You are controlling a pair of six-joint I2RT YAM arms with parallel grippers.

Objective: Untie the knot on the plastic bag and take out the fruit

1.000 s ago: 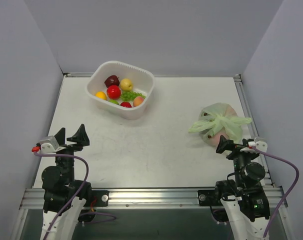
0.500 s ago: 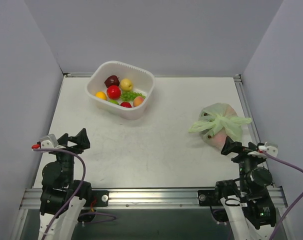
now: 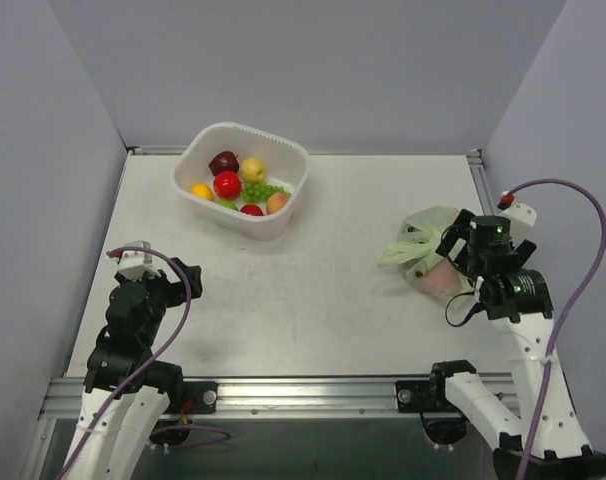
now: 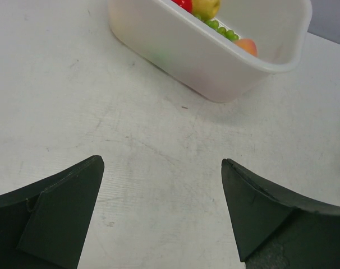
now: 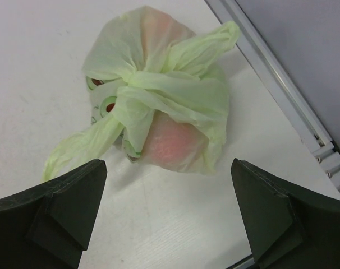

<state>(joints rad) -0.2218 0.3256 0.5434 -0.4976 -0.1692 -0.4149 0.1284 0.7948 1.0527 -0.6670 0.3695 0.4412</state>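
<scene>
Plastic bag sits near the right edge of the table, its knot tied on top with tails flopping, and a reddish fruit shows through. The right gripper hovers over it, jaws wide and empty. The left gripper also gapes wide, near the white basket.

Plastic bag: thin pale green film, translucent, crinkly, soft sheen. Knot: same film, bunched and creased. Fruit inside shows pink through the film and looks smooth. Counter: white, matt, fine scratches and scuffs. Basket: white plastic, smooth, slightly translucent, faint gloss. Grapes in it are glossy. Left fingers and right fingers: black plastic, matt, slightly grainy. Rail at counter edge: bare grey metal, dull sheen.
</scene>
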